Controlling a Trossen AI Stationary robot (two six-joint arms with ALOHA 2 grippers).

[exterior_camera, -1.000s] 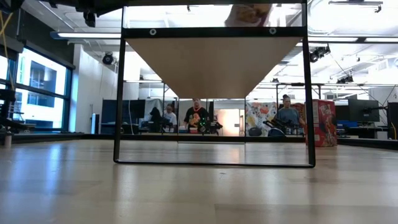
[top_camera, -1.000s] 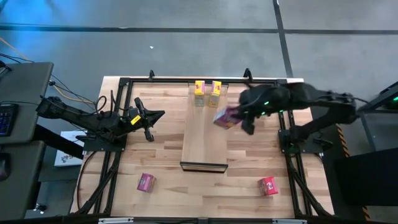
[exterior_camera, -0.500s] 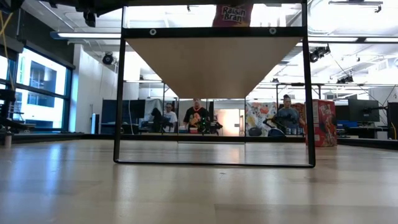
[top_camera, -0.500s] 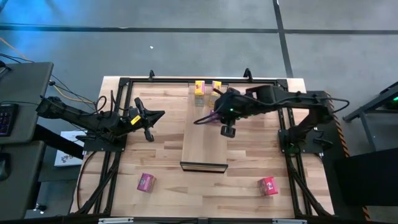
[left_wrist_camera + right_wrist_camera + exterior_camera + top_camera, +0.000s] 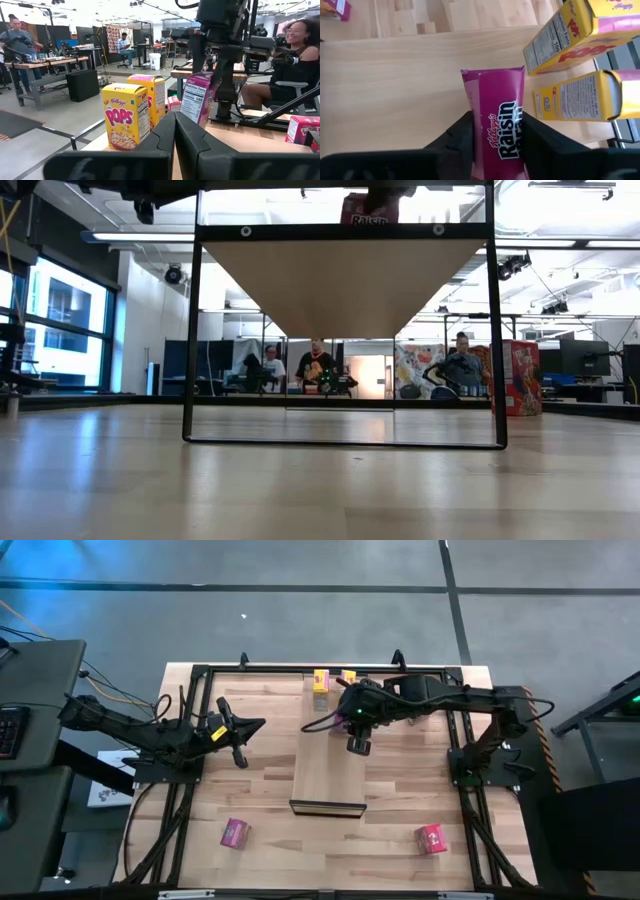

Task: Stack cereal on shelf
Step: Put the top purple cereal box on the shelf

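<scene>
Butcher-block wood counter [image 5: 255,790] carries a black metal frame [image 5: 200,671] around its edges. Long pale light-wood shelf board with a dark front edge [image 5: 327,775] runs near-to-far down the counter's middle.

Right arm reaches in from the right, over the far half of the shelf. Right claw [image 5: 347,718] points down at the board with the pink-magenta Raisin Bran cereal box [image 5: 496,118] between its fingers [image 5: 456,136]; fingers sit narrow, just beside the box's two faces, and whether they actually grip it is not clear. In the left wrist view the box [image 5: 197,97] stands upright on the shelf under the claw, just right of the yellow boxes.

Left arm is parked over the left side of the counter, left claw [image 5: 240,741] fully closed, nothing in it.

Two yellow Corn Pops cereal boxes [image 5: 320,680] stand side by side at the shelf's far end, near the pink box but apart from it.

Second pink-magenta cereal box [image 5: 235,832] lies on the counter near-left, well apart from the shelf. Red cereal box [image 5: 431,838] lies on the counter near-right, also well apart.

Low view shows only the top of the pink box above the frame's top bar [image 5: 340,230]; several people [image 5: 461,366] sit at desks in the room behind.
</scene>
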